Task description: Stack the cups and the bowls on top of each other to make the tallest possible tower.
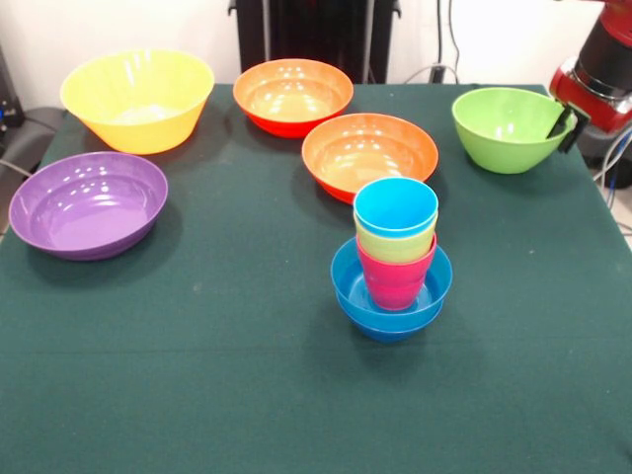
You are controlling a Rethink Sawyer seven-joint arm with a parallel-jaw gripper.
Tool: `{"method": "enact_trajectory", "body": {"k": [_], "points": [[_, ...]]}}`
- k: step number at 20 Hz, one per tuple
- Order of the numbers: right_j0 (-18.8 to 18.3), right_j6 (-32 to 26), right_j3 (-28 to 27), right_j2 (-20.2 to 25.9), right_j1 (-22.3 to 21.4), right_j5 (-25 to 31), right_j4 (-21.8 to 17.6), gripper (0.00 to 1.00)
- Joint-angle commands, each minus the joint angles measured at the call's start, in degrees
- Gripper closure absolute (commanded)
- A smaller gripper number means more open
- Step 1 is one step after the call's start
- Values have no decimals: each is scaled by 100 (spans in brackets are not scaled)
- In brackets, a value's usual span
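Lime bowl (509,128), rim clenched in my jaws; three cups (395,242) nested in blue bowls (391,296) mid-desk (197,375).

Front camera looks down across the table (197,395).
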Motion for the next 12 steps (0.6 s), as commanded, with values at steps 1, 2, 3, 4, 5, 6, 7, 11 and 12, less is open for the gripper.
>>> {"method": "enact_trajectory", "body": {"k": [1,2,3,4,5,6,7,11,12], "points": [[-66,-47,-249,707,320,9,-298,100],[-84,-41,-260,678,289,114,-298,100],[-89,-36,-264,649,246,192,-302,100],[-84,-32,-287,605,204,312,-317,100],[-105,-41,-371,537,184,487,-348,100],[-125,-57,-394,519,148,539,-357,100],[-184,-119,-492,495,139,663,-386,100],[-315,-261,-697,473,95,955,-478,100],[-354,-289,-725,482,77,1036,-502,100]]}}
